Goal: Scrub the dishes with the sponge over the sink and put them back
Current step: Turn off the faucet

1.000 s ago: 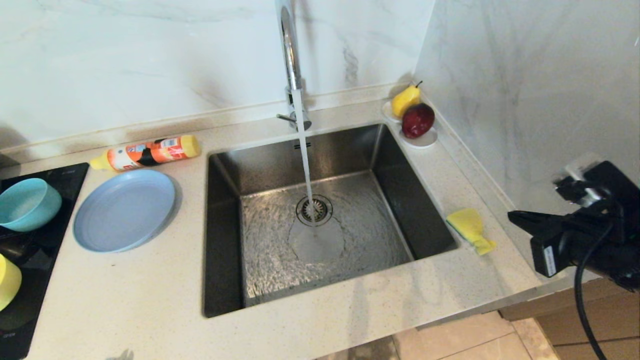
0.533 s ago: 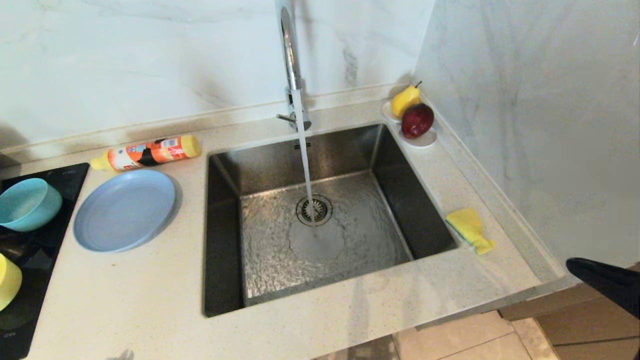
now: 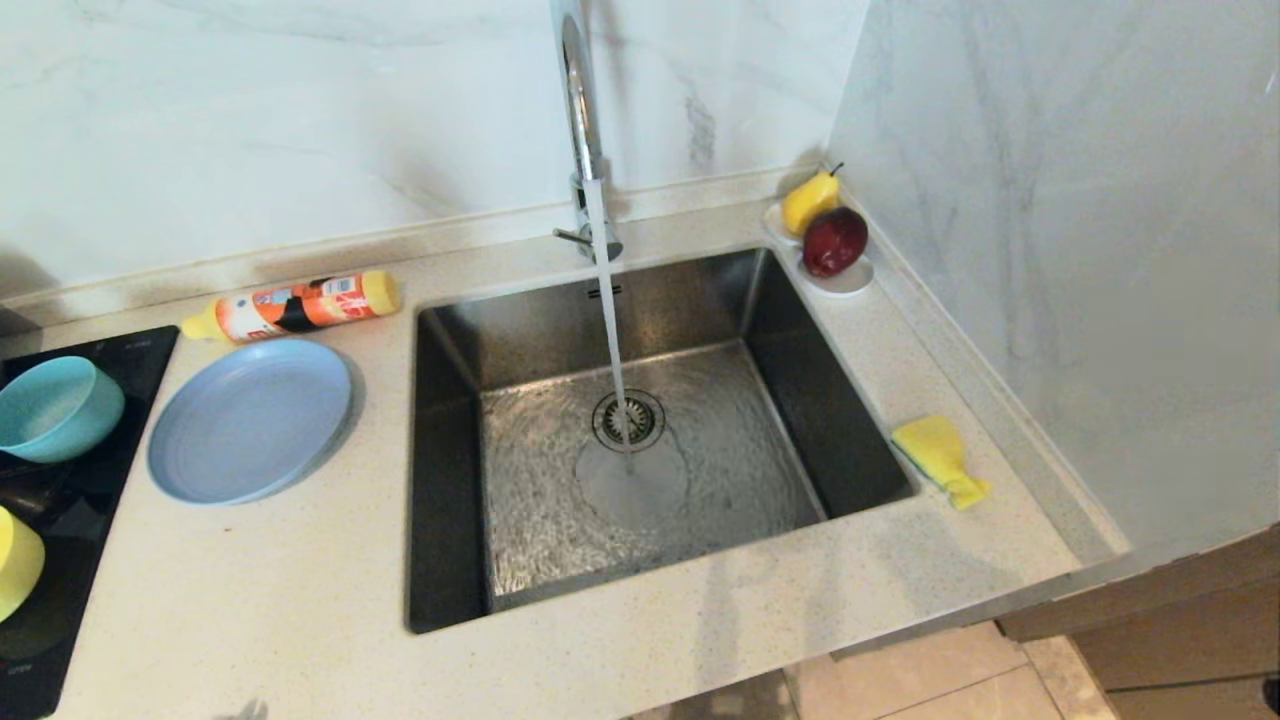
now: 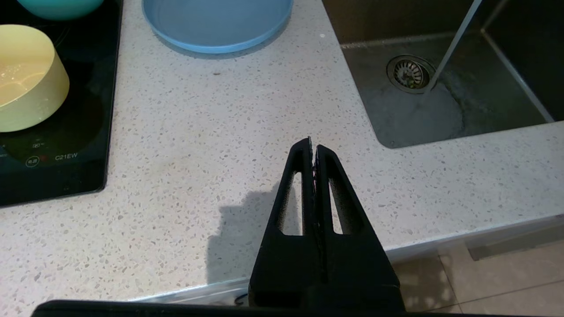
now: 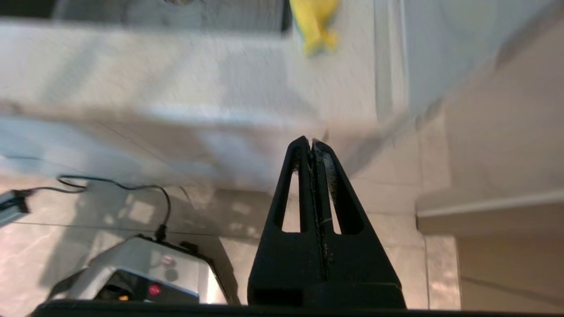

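Speckled pale countertop (image 3: 300,600) under marble walls — both grippers' fingers (image 4: 313,152) pressed together, empty, the right (image 5: 312,145) seemingly over floor.

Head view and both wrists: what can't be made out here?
- Yellow bowl: cut by head view's left edge.
- Faucet: top runs off head view.
- Sponge: blurred and cut by the frame edge in right wrist view; its green face barely shows in head view.
- Bottle: label too small to read.
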{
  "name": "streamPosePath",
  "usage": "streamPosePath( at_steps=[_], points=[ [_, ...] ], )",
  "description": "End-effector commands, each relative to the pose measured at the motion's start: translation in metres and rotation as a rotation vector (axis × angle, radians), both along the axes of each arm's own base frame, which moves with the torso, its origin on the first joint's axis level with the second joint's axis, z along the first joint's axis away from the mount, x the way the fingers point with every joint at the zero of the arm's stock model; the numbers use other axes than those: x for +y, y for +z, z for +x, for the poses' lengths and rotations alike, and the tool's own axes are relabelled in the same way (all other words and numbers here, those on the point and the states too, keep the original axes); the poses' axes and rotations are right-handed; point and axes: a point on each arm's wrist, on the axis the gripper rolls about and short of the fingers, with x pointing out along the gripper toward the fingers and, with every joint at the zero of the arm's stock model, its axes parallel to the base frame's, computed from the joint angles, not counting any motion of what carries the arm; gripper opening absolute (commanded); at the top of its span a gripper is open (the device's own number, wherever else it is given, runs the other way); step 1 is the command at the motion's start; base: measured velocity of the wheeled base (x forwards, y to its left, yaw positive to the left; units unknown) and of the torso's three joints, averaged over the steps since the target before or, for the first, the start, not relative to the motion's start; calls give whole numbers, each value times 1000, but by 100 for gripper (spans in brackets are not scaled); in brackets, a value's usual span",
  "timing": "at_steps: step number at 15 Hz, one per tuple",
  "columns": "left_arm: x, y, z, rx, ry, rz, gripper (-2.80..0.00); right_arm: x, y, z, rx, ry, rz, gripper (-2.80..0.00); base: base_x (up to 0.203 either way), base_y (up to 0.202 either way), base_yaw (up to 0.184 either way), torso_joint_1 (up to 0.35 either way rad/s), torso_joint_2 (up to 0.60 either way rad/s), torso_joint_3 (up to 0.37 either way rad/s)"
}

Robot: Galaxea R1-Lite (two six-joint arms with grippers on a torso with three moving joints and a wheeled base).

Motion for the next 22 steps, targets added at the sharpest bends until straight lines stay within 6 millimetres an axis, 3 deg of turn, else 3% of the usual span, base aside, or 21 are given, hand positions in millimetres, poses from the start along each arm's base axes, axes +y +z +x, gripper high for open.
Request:
streamPosePath(
  at_steps=[1,3,7,22],
  points=[
    [0,-6,2,23,1,0,-280,-1,-34,-18,-45,-27,-9,-280,0,0,0,0,0,0],
    [0,-6,2,22,1,0,-280,-1,-52,-24,-53,-74,-23,-280,0,0,0,0,0,0],
    [0,-6,2,23,2,0,-280,-4,-58,-25,-5,-194,-61,-280,0,0,0,0,0,0],
    [0,-6,2,23,1,-2,-280,-4,-66,-26,94,-233,82,-280,0,0,0,0,0,0]
  ],
)
